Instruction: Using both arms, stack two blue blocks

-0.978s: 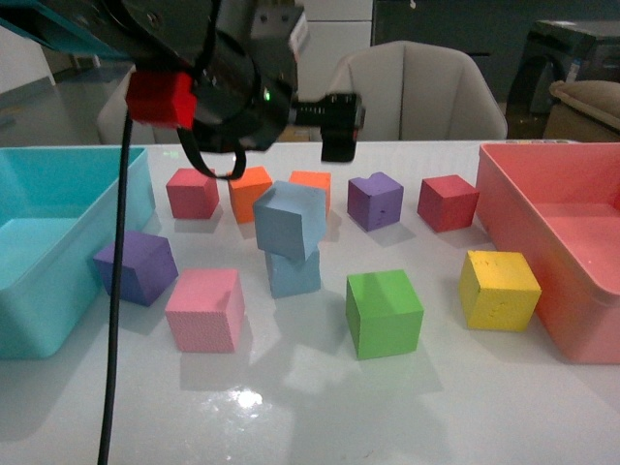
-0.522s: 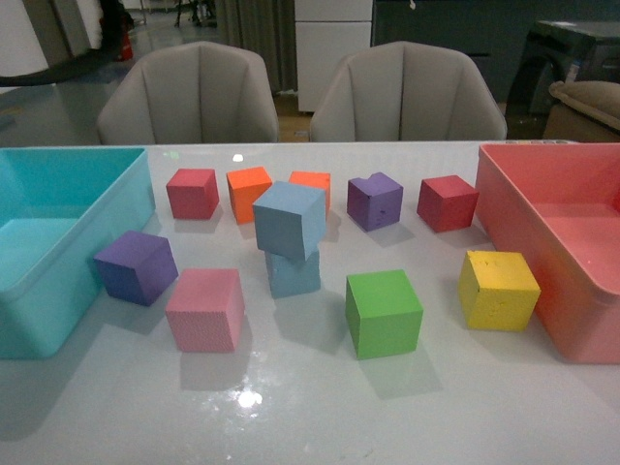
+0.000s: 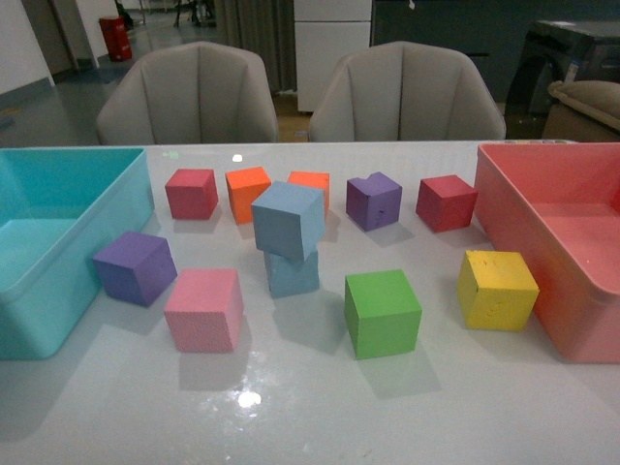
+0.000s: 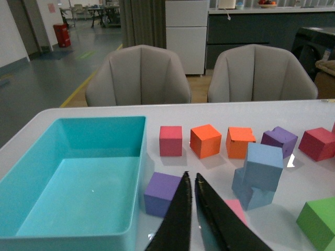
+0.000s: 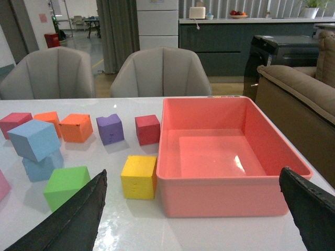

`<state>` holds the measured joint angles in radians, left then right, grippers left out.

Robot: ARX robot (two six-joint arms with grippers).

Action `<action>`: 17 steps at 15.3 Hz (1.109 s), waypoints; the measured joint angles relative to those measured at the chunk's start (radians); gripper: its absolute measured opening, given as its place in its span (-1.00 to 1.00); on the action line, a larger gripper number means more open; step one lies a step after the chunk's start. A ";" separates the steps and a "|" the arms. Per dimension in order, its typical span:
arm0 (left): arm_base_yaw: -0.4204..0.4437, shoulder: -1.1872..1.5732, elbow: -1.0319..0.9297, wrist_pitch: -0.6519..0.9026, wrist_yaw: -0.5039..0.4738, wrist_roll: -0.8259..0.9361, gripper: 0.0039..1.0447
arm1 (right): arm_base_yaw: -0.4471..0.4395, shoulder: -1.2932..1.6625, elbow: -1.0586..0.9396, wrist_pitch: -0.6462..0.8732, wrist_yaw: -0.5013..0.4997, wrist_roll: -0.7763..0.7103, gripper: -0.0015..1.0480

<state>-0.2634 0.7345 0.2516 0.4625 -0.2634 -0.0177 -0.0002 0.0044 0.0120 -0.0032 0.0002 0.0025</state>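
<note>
We see two pale sky-blue blocks (image 3: 289,237), two purple cubes (image 3: 135,266), two red (image 3: 191,193), two orange (image 3: 249,193), one pink (image 3: 203,309), one green (image 3: 382,313), one yellow (image 3: 497,289). The left bin (image 3: 39,291) is turquoise, the right bin (image 3: 572,291) salmon pink, the surface (image 3: 310,407) glossy white.

1. Neither arm visible in the front view.
2. Left gripper (image 4: 191,209) seen only from its own wrist camera: two dark fingers (image 4: 178,219) pressed nearly together, just a thin slit between them, holding nothing.
3. Right gripper (image 5: 193,214) spread wide, its black fingers (image 5: 68,219) at opposite edges of the wrist view, empty.
</note>
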 joint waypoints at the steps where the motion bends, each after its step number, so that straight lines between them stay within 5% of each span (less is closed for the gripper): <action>1: 0.034 -0.047 -0.035 -0.001 0.031 0.003 -0.97 | 0.000 0.000 0.000 0.000 0.000 0.000 0.88; 7: 0.270 -0.303 -0.183 -0.105 0.248 0.003 -0.97 | 0.000 0.000 0.000 0.000 0.000 0.000 0.88; 17: 0.262 -0.531 -0.241 -0.258 0.263 0.004 -0.97 | 0.000 0.000 0.000 0.000 0.000 0.000 0.87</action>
<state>-0.0010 0.2031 0.0105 0.2047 -0.0002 -0.0139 -0.0002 0.0044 0.0116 -0.0032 -0.0002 0.0025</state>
